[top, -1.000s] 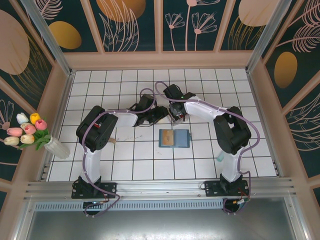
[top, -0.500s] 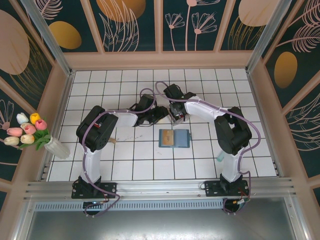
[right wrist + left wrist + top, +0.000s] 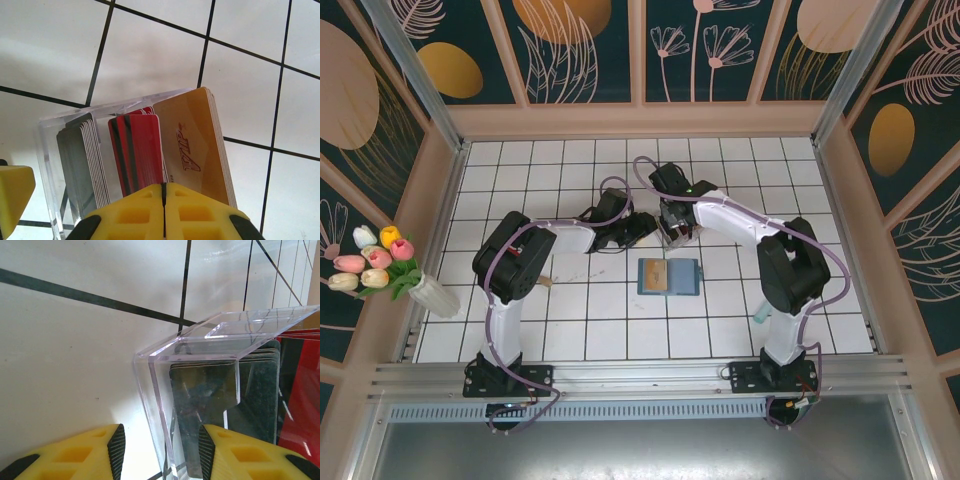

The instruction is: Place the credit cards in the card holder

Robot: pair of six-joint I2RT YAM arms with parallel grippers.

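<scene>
Clear rack (image 3: 47, 150) mid worktop (image 3: 570, 330); black cards (image 3: 82, 160), red cards (image 3: 137, 150), tan cards (image 3: 195, 145) stand in it side by side. Right claw (image 3: 164, 200) pinched closed at red/tan stack edges; grip on card unclear. Left claw (image 3: 160, 452) part-open, straddling rack corner. Card holder (image 3: 682, 277) flat just near of rack, bare tiles on its left, right and near sides.

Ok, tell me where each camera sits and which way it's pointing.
Top: above and behind the arms, facing down at the table; left arm and right arm show.
Left wrist: on the left arm, looking past the left gripper at the clear rack.
Right wrist: on the right arm, looking past the shut right gripper at the rack's cards.
Shared: both wrist views see the rack and its cards.
</scene>
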